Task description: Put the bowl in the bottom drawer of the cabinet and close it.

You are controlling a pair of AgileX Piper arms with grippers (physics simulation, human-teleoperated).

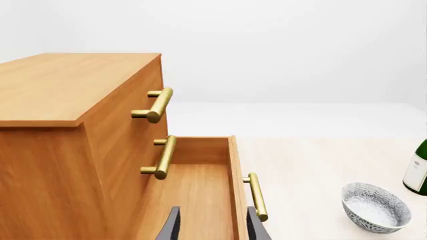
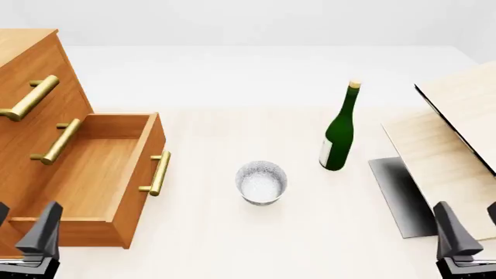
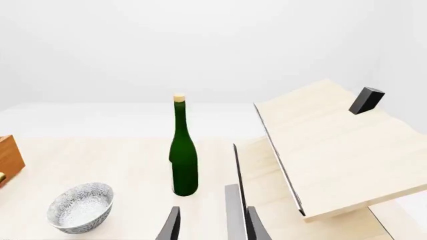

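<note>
Tools (image 2: pixel 20 232) empty; round speckled bowl (image 2: pixel 261 182) (glossy), boxy wooden drawer (image 2: pixel 93 174).

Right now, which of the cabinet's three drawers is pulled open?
The bottom drawer, lowest on the cabinet: it juts out with its inside showing, while the two above it sit flush.

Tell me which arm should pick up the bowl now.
Probably the right: the bowl sits nearer its tool, with bare table between. The left tool hangs over the open bottom drawer.
</note>
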